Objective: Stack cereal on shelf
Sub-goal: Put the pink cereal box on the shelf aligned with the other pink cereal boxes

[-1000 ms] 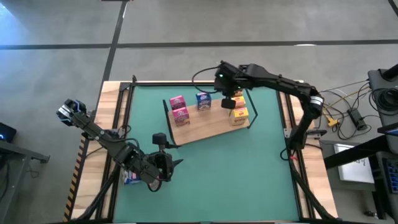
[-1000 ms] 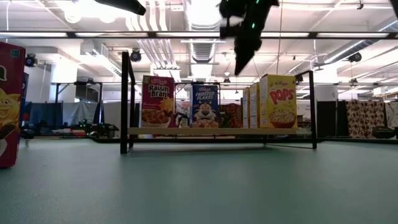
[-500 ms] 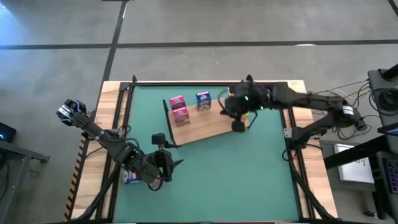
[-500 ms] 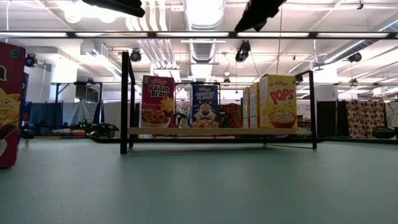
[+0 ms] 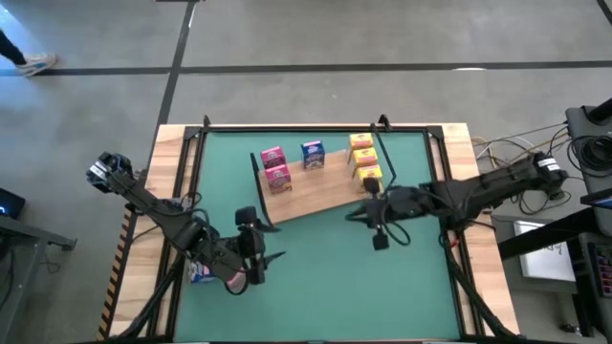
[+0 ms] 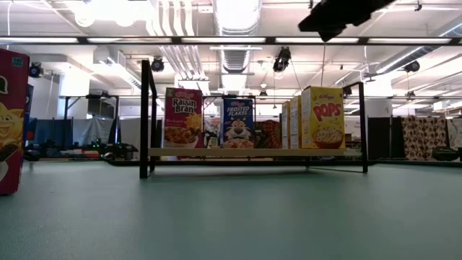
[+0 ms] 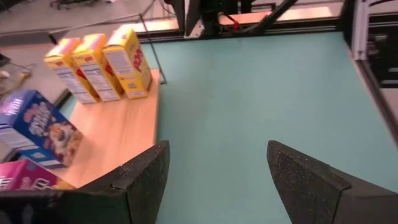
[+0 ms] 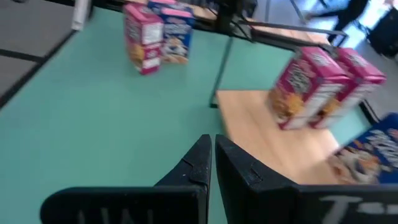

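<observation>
The right gripper [image 5: 379,239] has its two fingers [image 8: 205,163] pressed together with nothing between them. It hangs above the green mat [image 5: 316,277], just in front of the shelf [image 5: 320,194]. The left gripper [image 5: 260,260] has its fingers [image 7: 146,177] spread apart and empty, and it waits over the near left part of the mat.

On the shelf stand three yellow boxes [image 5: 364,161] in a row at the right end, one blue box [image 5: 312,154] and two pink boxes [image 5: 275,166]. More boxes [image 8: 154,31] stand on the mat at the left side, a pink one and a blue one.

I think the step now is to fetch the next box. To do it well, the fingers should open before they go down, take the box by its two flat sides, and hold it upright.
</observation>
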{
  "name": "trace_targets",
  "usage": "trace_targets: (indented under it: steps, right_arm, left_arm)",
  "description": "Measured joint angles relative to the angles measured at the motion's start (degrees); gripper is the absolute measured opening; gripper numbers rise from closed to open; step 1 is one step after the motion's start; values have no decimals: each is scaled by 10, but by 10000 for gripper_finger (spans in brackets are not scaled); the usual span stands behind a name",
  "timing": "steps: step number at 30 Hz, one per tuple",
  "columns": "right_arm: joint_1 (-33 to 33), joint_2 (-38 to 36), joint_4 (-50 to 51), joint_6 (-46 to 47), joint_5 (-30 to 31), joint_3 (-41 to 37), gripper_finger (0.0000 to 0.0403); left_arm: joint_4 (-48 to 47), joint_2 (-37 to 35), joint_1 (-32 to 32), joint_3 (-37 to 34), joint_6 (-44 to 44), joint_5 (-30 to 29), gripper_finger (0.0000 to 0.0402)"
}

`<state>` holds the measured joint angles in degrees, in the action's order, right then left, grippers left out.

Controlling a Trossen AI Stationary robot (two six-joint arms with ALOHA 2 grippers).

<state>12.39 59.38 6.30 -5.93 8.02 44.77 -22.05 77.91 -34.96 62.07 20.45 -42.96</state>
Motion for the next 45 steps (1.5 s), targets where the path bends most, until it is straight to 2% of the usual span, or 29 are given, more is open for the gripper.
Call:
trace_targets:
  steps: [6, 12, 19, 22, 25, 29, 33, 45]
  right_arm:
    - [53, -28, -92, -1, 2, -73, 13]
    - [85, -65, -135, -17, 12, -113, 13]
    - [95, -111, -138, -3, 12, -134, 13]
    - [95, -121, -139, -2, 12, -141, 13]
    - [95, -123, -139, -2, 12, -142, 13]
    - [95, -125, -139, -2, 11, -143, 13]
    - [95, -125, -137, -5, 11, -144, 13]
    - [95, -125, -134, 0, 11, -144, 13]
  left_arm:
    - [-53, 0, 0, 23, 76, 35, 252]
    - [-155, 0, 0, 48, 241, 94, 252]
    - [-261, 41, 0, 96, 434, 277, 252]
    - [-345, 85, 0, 155, 473, 347, 252]
    - [-470, 140, -3, 227, 491, 393, 252]
    - [-590, 203, -3, 306, 518, 408, 252]
    - [-612, 235, -2, 342, 543, 413, 252]
    - [-636, 243, -1, 331, 551, 413, 252]
